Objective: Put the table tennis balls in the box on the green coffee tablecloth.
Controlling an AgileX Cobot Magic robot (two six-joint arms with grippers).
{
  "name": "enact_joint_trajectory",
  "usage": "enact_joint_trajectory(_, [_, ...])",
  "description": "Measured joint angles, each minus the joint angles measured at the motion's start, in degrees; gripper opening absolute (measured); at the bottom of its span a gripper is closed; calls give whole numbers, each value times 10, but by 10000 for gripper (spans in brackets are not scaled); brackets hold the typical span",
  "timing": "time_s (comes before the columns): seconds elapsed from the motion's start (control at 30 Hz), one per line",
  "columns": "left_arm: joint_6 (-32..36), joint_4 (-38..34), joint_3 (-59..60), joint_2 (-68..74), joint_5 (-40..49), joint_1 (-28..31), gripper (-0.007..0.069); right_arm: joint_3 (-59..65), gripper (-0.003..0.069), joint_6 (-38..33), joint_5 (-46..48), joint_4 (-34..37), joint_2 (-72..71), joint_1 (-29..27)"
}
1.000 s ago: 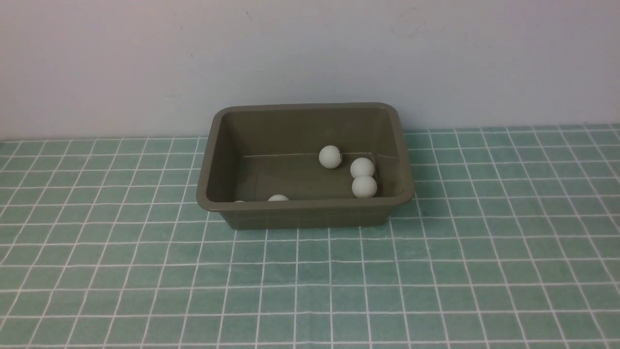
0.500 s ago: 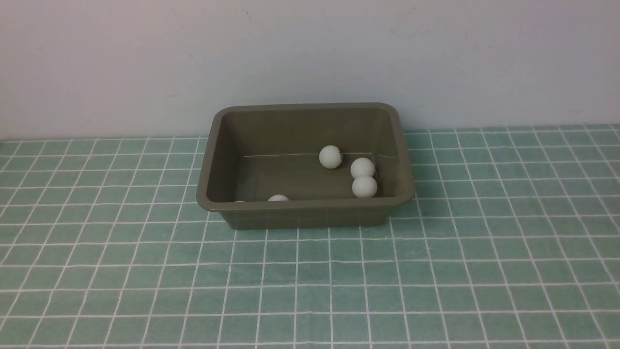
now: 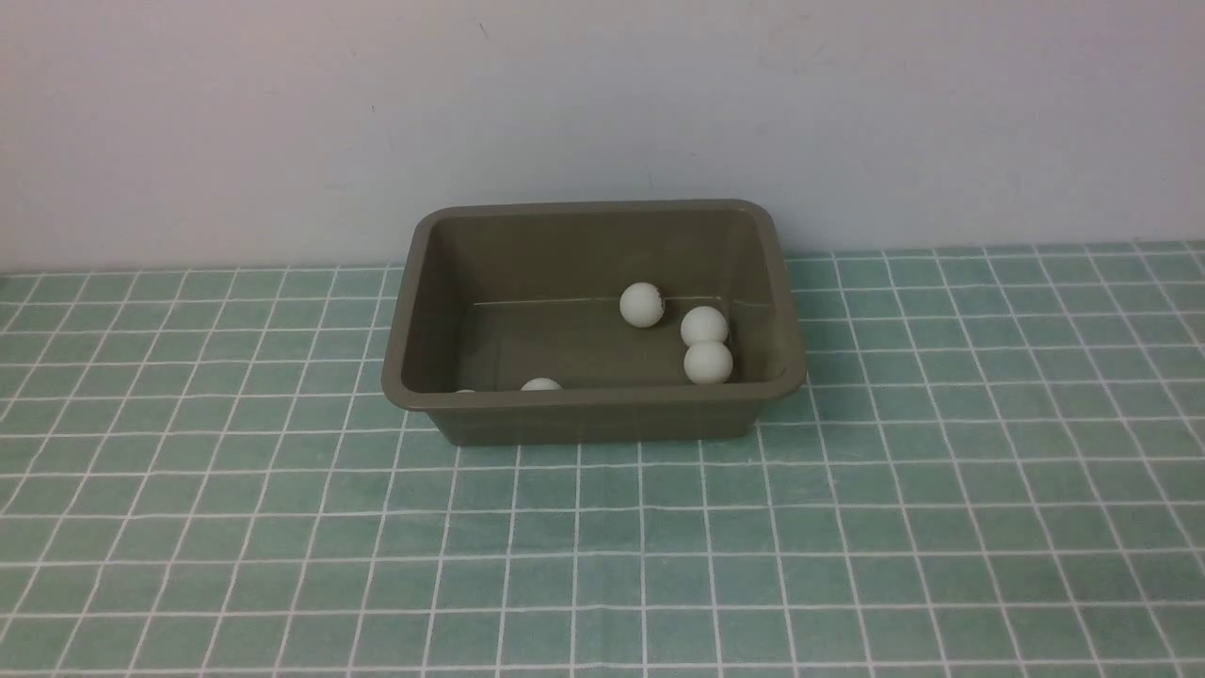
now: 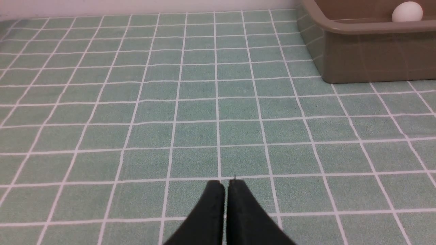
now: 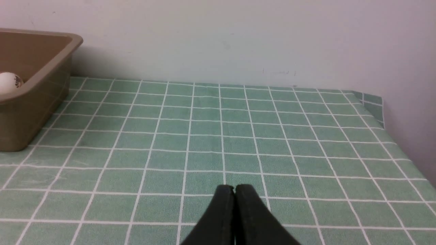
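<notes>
Table tennis balls, five of them, all sit inside the box (image 3: 593, 320). Going near to far: left gripper (image 4: 226, 185) hangs low over the green coffee tablecloth (image 3: 602, 546), black fingers pressed together, holding nothing; right gripper (image 5: 234, 190) likewise, fingers together and empty, over bare cloth. Neither arm shows in the front view. Box stands on the cloth toward the far edge, close to the pale wall (image 3: 602, 104), open top, upright. Inside, by the near wall, two balls mostly hidden by the rim: a sliver of one (image 3: 464, 390) at the near-left corner, the top of another (image 3: 540, 384) just right of it. At the right side two balls touch, one (image 3: 708, 363) in front of the other (image 3: 704, 326). Farthest ball (image 3: 642, 304), with a small dark mark on its right side, lies by the back wall, apart from the pair.
</notes>
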Motion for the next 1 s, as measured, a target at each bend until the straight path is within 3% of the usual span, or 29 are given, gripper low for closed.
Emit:
enact_joint_trajectory(0.5, [0, 0, 0, 0, -1, 0, -4, 1, -18, 0, 63, 0, -6, 0])
enact_joint_trajectory(1.0, [0, 0, 0, 0, -1, 0, -4, 1, -18, 0, 69, 0, -6, -1])
